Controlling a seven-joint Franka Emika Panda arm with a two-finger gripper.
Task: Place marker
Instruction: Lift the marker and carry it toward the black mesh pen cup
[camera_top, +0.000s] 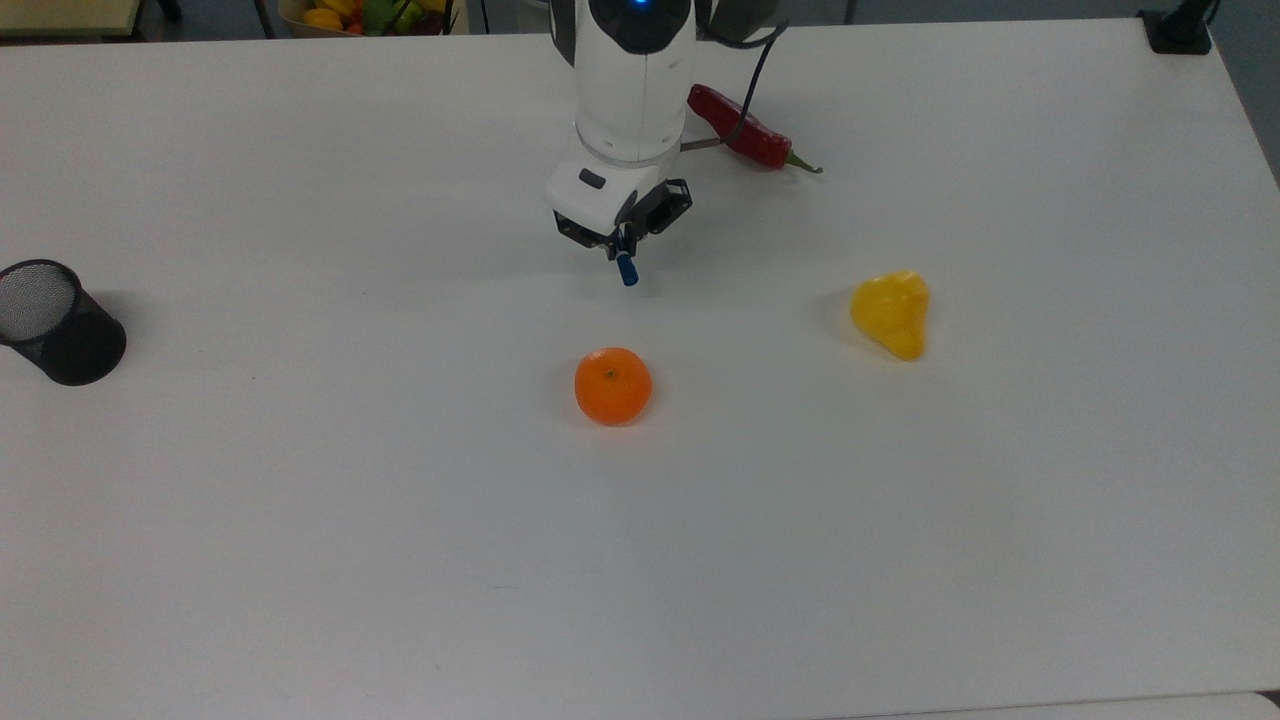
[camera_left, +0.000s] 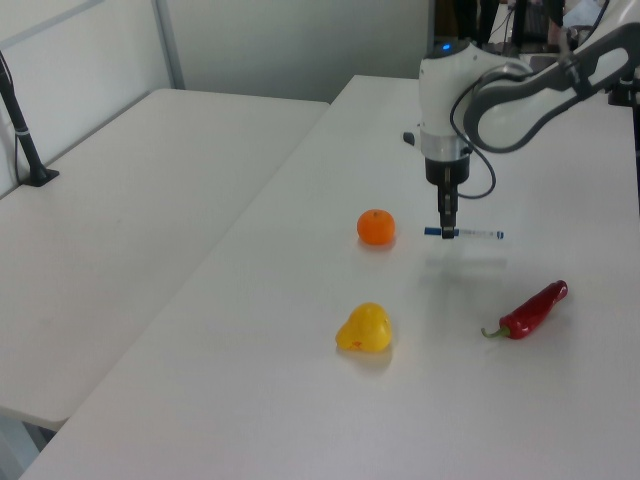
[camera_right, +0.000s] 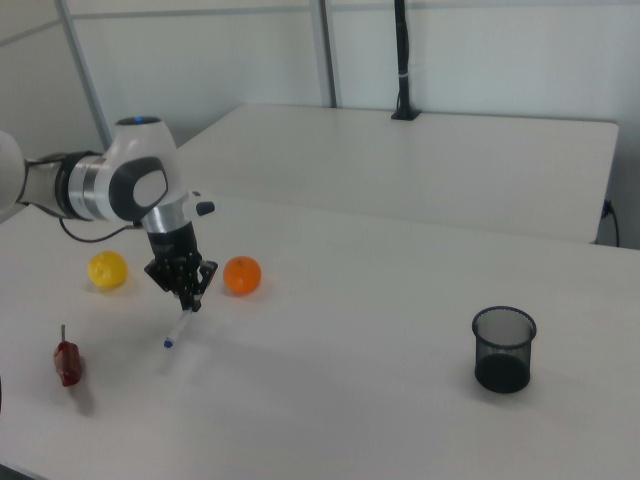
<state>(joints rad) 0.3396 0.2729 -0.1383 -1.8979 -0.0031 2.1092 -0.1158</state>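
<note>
Marker (camera_left: 468, 234) pinched near its blue cap by the pincer (camera_left: 446, 232), level above the white bench (camera_top: 900, 520) beside the orange (camera_left: 376, 227). Carry step, apparently; next, travel to the mesh pen cup (camera_right: 503, 349), well apart, then tilt upright.

Two white tables (camera_right: 420, 150); pale partition walls (camera_right: 200, 50) behind.
</note>
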